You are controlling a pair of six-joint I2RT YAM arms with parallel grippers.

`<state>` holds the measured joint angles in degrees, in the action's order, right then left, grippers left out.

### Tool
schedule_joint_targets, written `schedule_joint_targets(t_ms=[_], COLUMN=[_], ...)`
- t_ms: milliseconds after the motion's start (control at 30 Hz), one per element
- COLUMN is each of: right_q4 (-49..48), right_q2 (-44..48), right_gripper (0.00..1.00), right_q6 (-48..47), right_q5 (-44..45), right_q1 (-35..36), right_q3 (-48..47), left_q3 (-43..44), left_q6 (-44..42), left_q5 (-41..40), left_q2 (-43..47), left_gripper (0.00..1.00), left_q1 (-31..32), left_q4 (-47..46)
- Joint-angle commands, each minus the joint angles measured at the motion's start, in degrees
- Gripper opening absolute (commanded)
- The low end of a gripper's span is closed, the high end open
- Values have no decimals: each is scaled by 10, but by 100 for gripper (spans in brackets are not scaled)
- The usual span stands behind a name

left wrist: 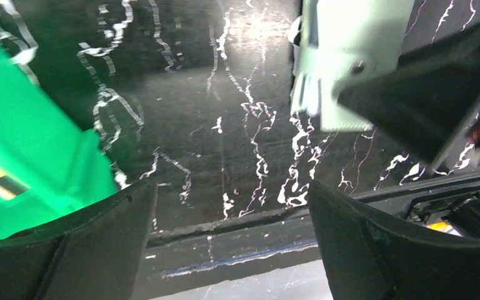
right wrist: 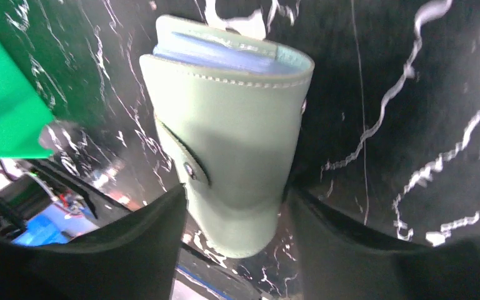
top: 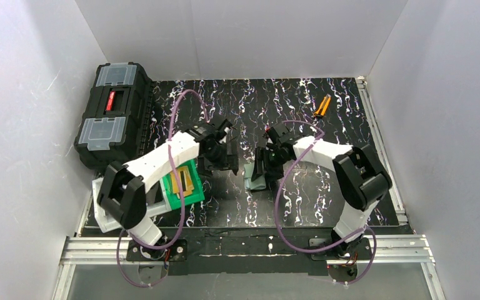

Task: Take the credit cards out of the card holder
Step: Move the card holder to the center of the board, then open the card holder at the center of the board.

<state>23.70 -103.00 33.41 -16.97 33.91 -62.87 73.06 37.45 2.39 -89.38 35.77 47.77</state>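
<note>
**Holder between fingers, cards in the bin**

The right gripper (right wrist: pixel 234 194) straddles the folded card holder (right wrist: pixel 228 131) on the black mat (top: pixel 225 206). Blue lining peeks out the top, contents unreadable. The left gripper (left wrist: pixel 231 206) hangs wide and empty beside the green bin (top: pixel 194 199), where gold-tan credit cards (top: pixel 182 181) lie.

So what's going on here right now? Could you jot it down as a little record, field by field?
Left gripper: open, empty, above the black mat beside the green bin
Right gripper: partly open around the card holder, a finger on each side
Card holder: folded, blue-grey lining showing at one edge; contents not visible
Credit cards: gold-tan ones lying in the green bin
Also there: black toolbox at far left, orange-handled tool at the back
</note>
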Motion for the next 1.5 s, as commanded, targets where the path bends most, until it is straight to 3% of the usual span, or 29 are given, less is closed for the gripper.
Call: schedule_joint_targets(t_ms=[0, 67, 267, 400, 700, 1100, 1467], right_q4=[-19, -20, -63, -87, -151, -157, -149], right_q2=[80, 117, 184, 174, 107, 66, 64], right_gripper=[74, 78, 77, 61, 54, 28, 17], right_q6=[24, 37, 90, 106, 137, 153, 154], right_q5=[-18, 0, 10, 7, -16, -11, -6], right_q1=[15, 15, 9, 9, 7, 7, 7], right_q3=[67, 93, 163, 175, 184, 198, 196], left_q3=[18, 29, 67, 87, 96, 77, 61], left_q6=[27, 31, 40, 40, 43, 45, 35], left_q5=[-16, -33, -56, -71, -87, -75, -107], left_q2=[-41, -64, -114, -139, -185, -190, -231], left_gripper=[87, 83, 72, 69, 63, 60, 41], left_q1=[47, 65, 97, 111, 120, 124, 133], left_q4=[-27, -32, -40, -40, -57, -98, -121])
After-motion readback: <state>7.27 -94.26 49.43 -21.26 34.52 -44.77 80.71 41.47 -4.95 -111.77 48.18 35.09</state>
